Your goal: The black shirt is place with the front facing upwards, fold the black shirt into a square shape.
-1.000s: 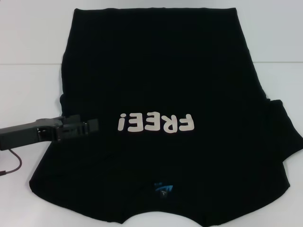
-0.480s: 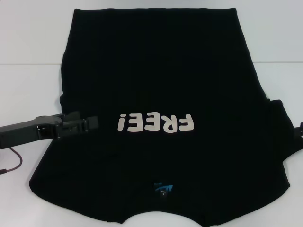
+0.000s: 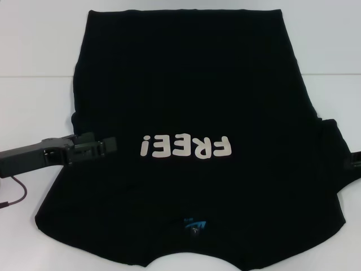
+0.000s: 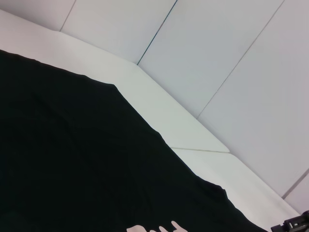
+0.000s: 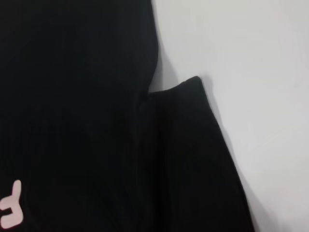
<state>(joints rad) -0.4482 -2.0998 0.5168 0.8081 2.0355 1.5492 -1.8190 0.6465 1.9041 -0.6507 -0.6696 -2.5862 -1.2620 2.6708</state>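
Observation:
The black shirt (image 3: pixel 186 101) lies flat and front up on the white table (image 3: pixel 34 96), collar toward me. Its pale "FREE!" lettering (image 3: pixel 186 148) reads upside down, and the blue neck label (image 3: pixel 194 226) is near the front edge. My left gripper (image 3: pixel 110 145) reaches in from the left and hovers low over the shirt's left side, level with the lettering. My right gripper (image 3: pixel 354 161) only just shows at the right edge beside the right sleeve (image 3: pixel 335 164). The right wrist view shows that sleeve (image 5: pixel 193 145) partly folded on the table.
A dark red cable (image 3: pixel 17 197) hangs from the left arm over the table at the left. White wall panels (image 4: pixel 217 58) stand behind the table's far edge. The right gripper (image 4: pixel 295 224) shows far off in the left wrist view.
The right gripper has come into view at the right edge beside the sleeve. The left gripper has barely shifted. The shirt lies as before.

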